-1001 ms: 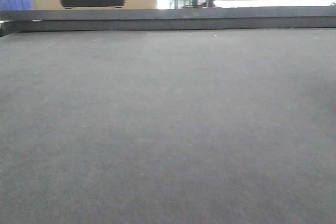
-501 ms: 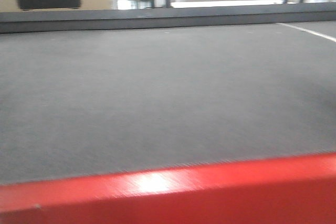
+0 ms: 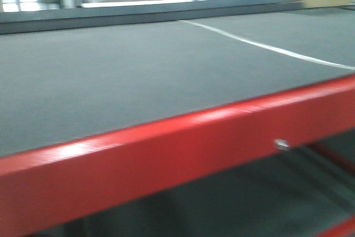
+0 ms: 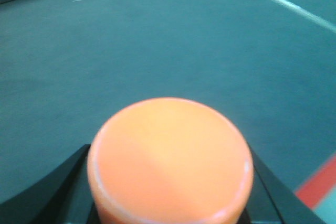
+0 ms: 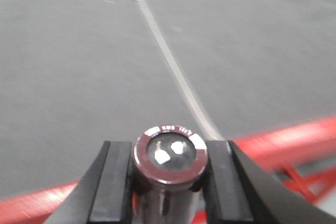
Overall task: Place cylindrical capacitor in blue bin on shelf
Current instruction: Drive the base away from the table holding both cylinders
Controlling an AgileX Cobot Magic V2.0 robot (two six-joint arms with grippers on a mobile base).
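The left wrist view is filled by the flat end of the orange cylindrical capacitor (image 4: 170, 161). My left gripper (image 4: 169, 187) is shut on it, black fingers (image 4: 55, 190) showing on either side. My right gripper (image 5: 169, 179) is shut on a dark shiny cylinder (image 5: 169, 153) with a maroon ring and two silvery terminals on its end. Both grippers hover over a grey mat (image 4: 157, 40) near its red front rail (image 5: 283, 140). The blue bin and the shelf are out of view.
In the front view a grey matted surface (image 3: 138, 70) with a white line (image 3: 266, 47) sits behind a broad red rail (image 3: 166, 148) carrying a bolt (image 3: 282, 144). A lower tier (image 3: 233, 203) lies beneath it. Blurred racks stand far behind.
The front view has swung right and pulled back. The red rail entered at the bottom and rose. The cardboard box left on the left, and the white line moved toward the centre.
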